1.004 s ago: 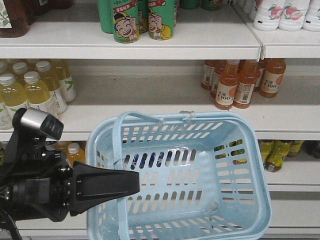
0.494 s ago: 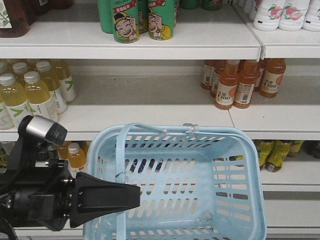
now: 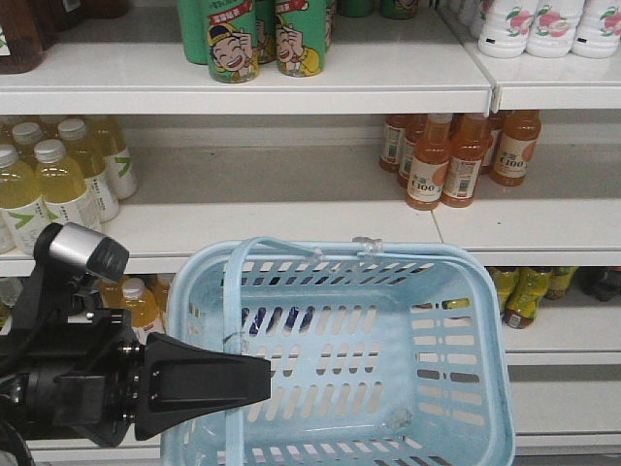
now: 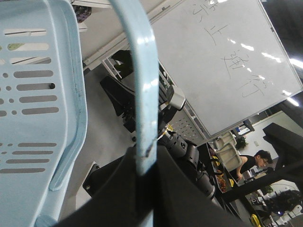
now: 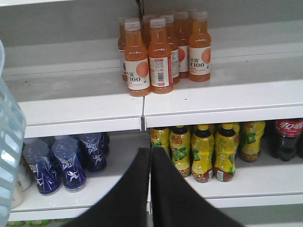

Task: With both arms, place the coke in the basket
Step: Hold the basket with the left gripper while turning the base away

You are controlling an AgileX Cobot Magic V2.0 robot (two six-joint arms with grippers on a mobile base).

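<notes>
coke bottle (image 5: 288,138) with a red label stands at the far right of the lower shelf (image 5: 265,187) in the right wrist view, just beside a row of yellow bottles (image 5: 202,152) with green labels, and is partly cut off by the frame edge. dark blue bottles (image 5: 68,163) fill the left of that same shelf. on the shelf above, orange c100 bottles (image 5: 149,61) stand in a tight cluster.

the right gripper (image 5: 150,153) points at the shelving from below. its 2 black fingers are pressed together with only a hairline seam between them, and nothing is caught in it. a pale blue corner of the basket (image 5: 9,137) shows at the left edge of that view.

in the front view the basket (image 3: 466,291) hangs before the shelves with its open top turned toward the camera, so its slotted floor and walls are in plain sight. the left gripper (image 3: 260,377) – a black wedge on an arm topped by a short silver cylinder (image 3: 82,250) – reaches in from the left and meets the near swing handle (image 3: 231,320). the left wrist view confirms it: the handle (image 4: 144,71) runs down between the 2 dark fingers (image 4: 189,198), which are clamped on it, with the basket wall (image 4: 38,94) just beside.

green cartoon cans (image 3: 233,44) line the top shelf – a whiteboard (image 4: 222,56) fills the left wrist background.
</notes>
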